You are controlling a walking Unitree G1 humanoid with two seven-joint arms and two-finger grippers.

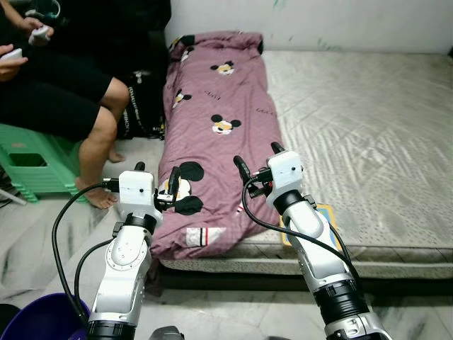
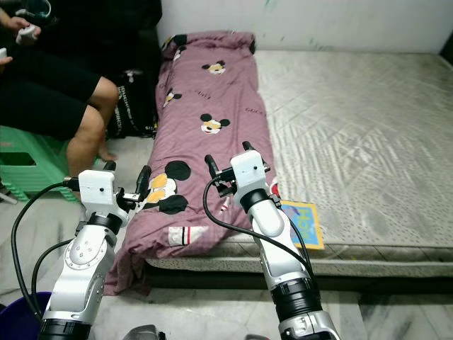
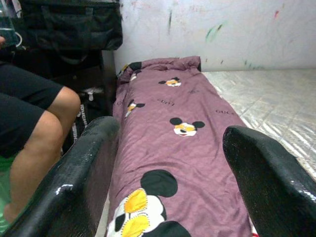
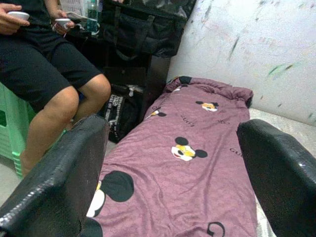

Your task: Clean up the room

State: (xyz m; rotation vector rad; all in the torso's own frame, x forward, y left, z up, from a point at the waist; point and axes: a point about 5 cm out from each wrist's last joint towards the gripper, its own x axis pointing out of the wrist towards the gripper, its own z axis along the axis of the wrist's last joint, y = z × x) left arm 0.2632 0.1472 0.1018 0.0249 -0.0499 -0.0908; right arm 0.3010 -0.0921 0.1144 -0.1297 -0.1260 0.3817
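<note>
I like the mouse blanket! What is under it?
The blanket lies along the left edge of a grey mattress, its near end drooping over the edge toward the floor. Whatever else lies beneath is covered. Both open grippers, left and right, hover above it.

A mattress (image 1: 368, 134) lies on a low dark base against the back wall (image 1: 318, 21). A quilt (image 1: 212, 127) runs lengthwise along its left edge, near end hanging over the front. A flat book (image 2: 303, 223) sits on the mattress's front edge, right of the quilt. Left of the mattress, a person (image 1: 64, 92) sits on a stool (image 1: 32, 166), a bag (image 1: 141, 106) between them and the quilt. A basin (image 1: 42, 319) stands at near left.
</note>
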